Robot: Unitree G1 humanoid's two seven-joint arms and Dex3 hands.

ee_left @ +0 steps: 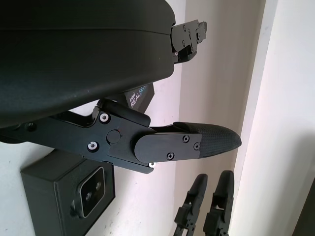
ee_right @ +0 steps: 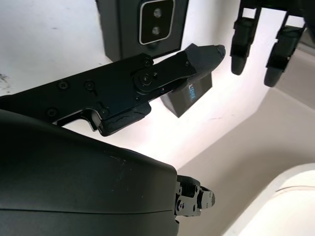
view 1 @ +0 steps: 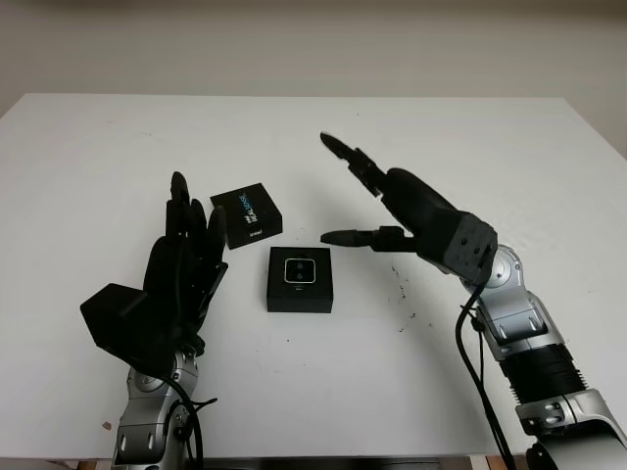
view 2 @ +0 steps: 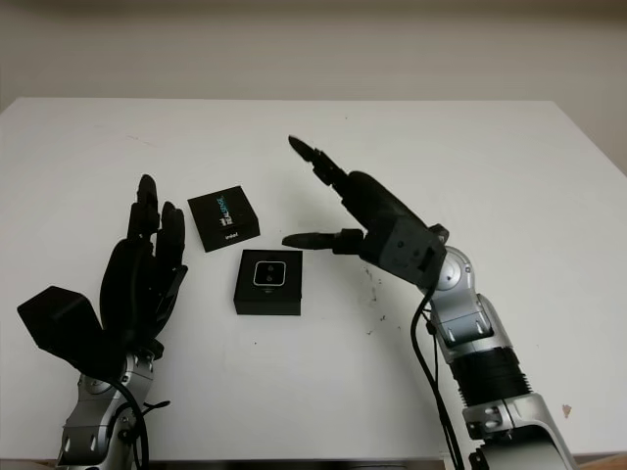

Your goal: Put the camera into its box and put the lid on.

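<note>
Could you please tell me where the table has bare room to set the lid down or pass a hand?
The table is bare along its far edge and its right side, beyond the open right hand. It is crowded mid-table: the box holding the camera, the lid close behind it, and the open left hand flanking them.

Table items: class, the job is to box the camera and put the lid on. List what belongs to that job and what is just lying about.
Belongs to the job:
- box, open-topped
- camera, already sitting in the box
- lid, on the table beside the box
- left hand, open, beside the box
- right hand, open, raised beside the box

Lying about:
- dark specks on the white table
</note>
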